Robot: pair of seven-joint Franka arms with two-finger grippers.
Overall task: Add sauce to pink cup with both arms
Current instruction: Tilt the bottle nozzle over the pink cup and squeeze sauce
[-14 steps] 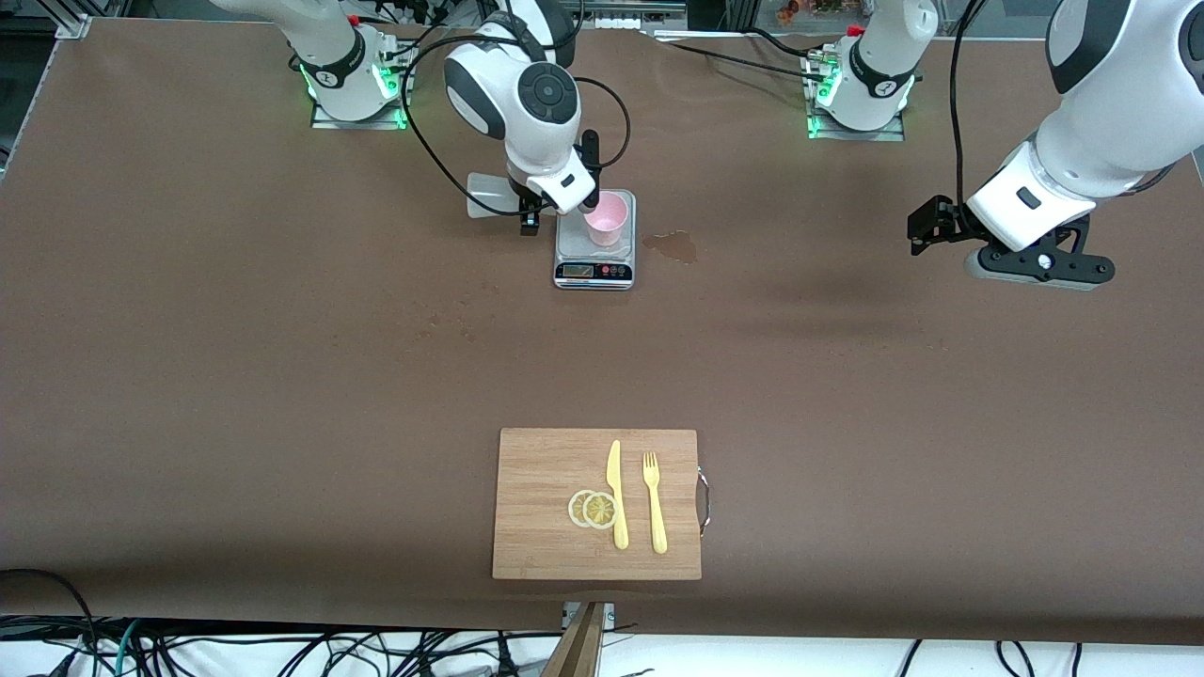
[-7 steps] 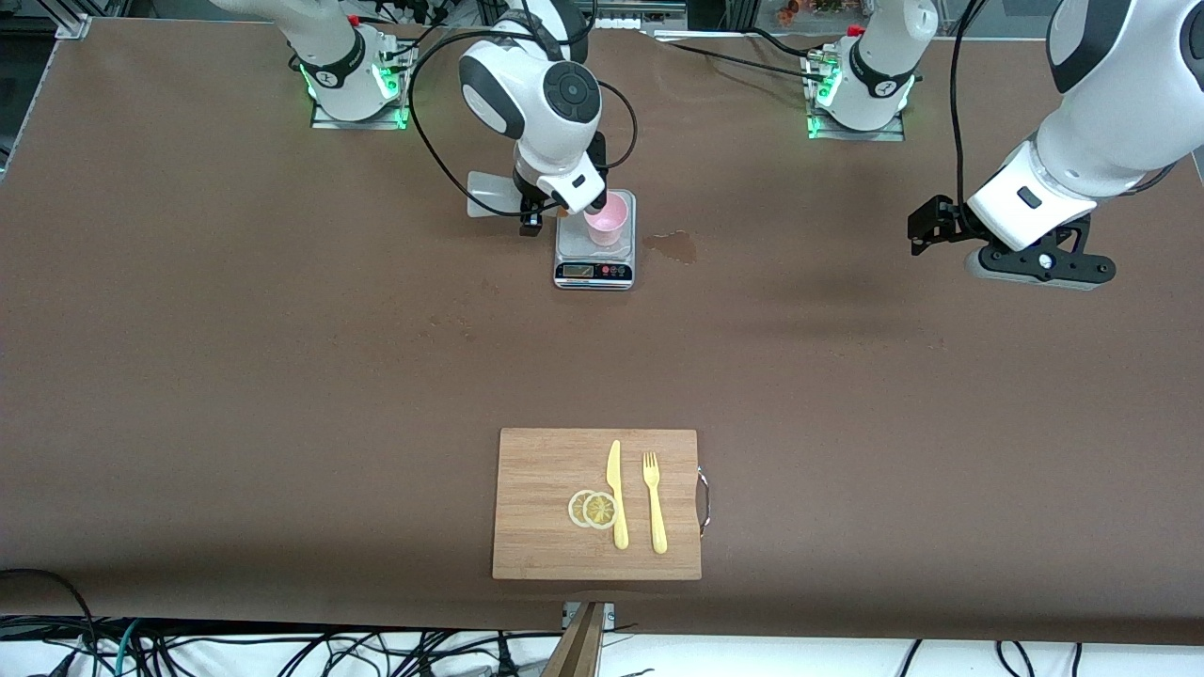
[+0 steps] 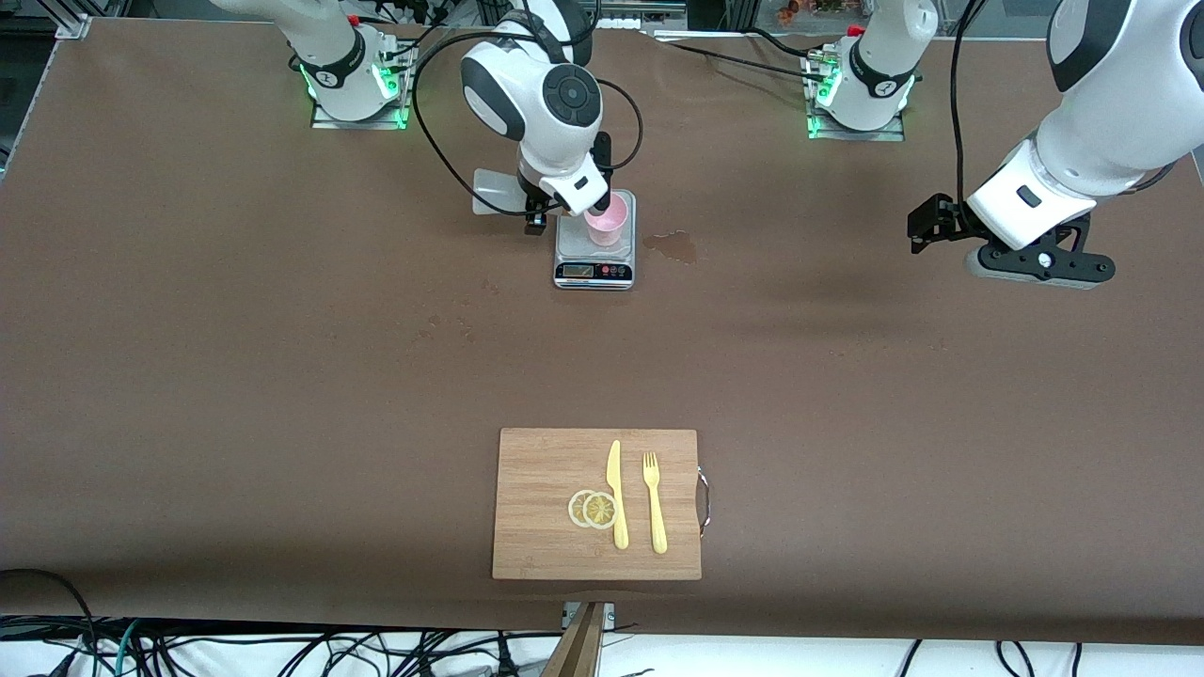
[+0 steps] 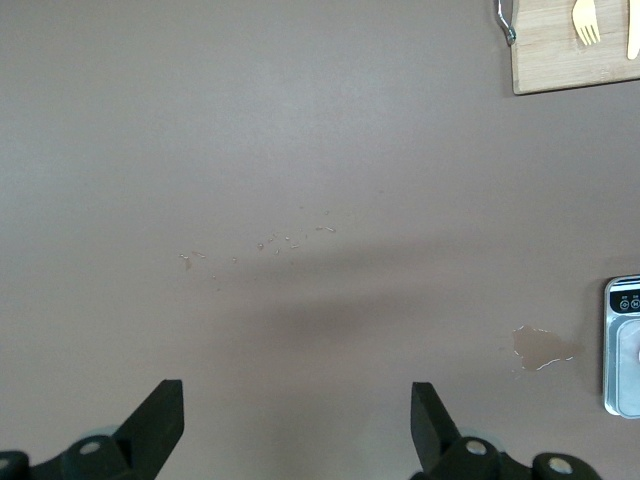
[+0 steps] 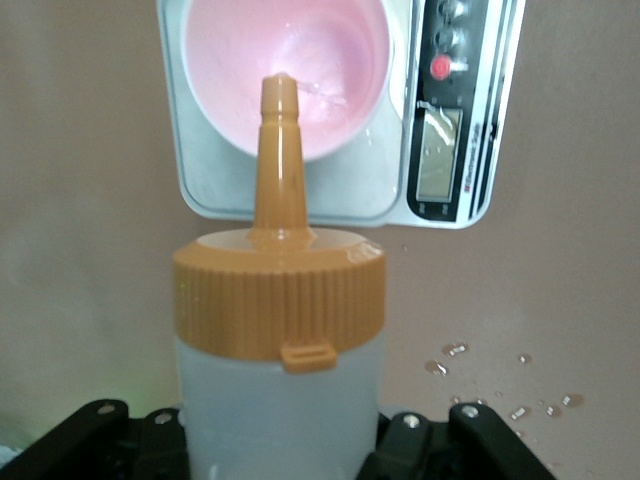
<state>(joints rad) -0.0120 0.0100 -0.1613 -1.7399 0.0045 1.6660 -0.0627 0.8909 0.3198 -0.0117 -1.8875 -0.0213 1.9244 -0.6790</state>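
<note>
Both right gripper (image 3: 534,209) fingers clamp the sauce (image 5: 280,370) over the pink cup (image 5: 285,70).

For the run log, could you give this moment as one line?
right gripper: shut on sauce bottle, nozzle over pink cup on scale | left gripper: open, waiting

The sauce (image 5: 280,400) bottle was translucent whitish with an orange ribbed cap; the pink cup (image 5: 285,70) was pale pink, on a grey scale (image 3: 594,254). The counter (image 3: 282,376) was brown, the cutting board (image 3: 546,527) light wood-grained.
</note>
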